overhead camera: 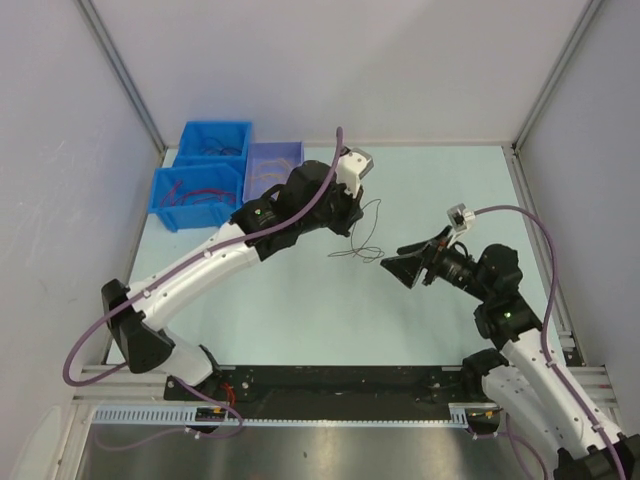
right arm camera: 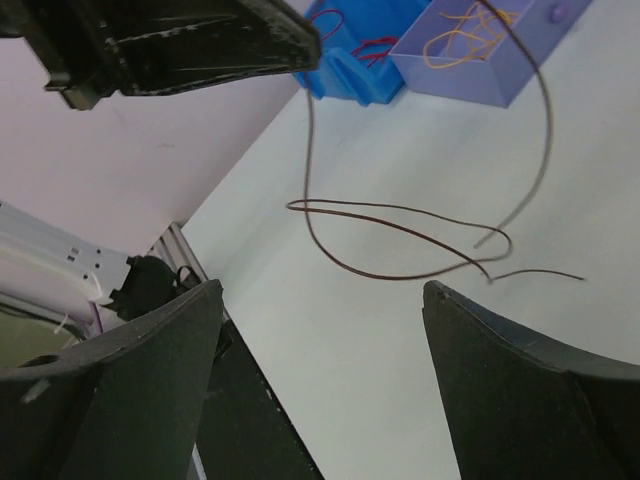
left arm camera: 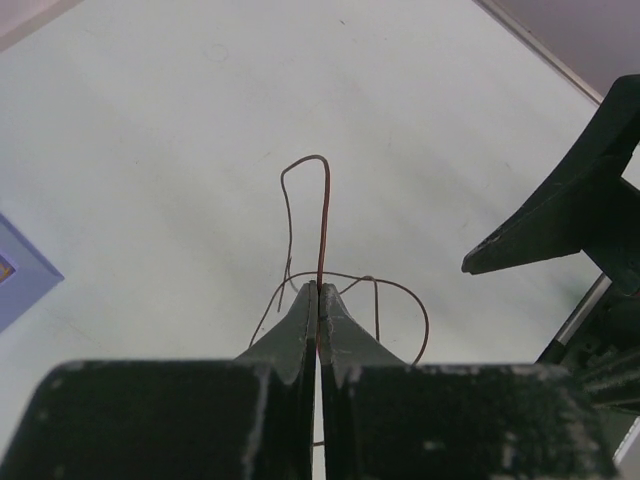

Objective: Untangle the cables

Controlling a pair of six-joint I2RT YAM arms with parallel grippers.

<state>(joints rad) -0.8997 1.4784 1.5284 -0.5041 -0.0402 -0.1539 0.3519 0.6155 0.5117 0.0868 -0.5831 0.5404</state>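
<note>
Pale green table (overhead camera: 300, 310), blue bins (overhead camera: 200, 185) far left. Near the middle, the left gripper (left arm camera: 317, 290) pinches one thin brown cable (left arm camera: 323, 215) tight. On the right, the right gripper (right arm camera: 322, 290) gapes wide; it should grab the loose loop gently and pull slowly.

Cable (left arm camera: 322, 230) left of right claw (right arm camera: 322, 288)

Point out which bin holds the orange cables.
The lilac bin, the only one that is not blue. Orange cables curl inside it, while the blue bin beside it holds red cables.
</note>
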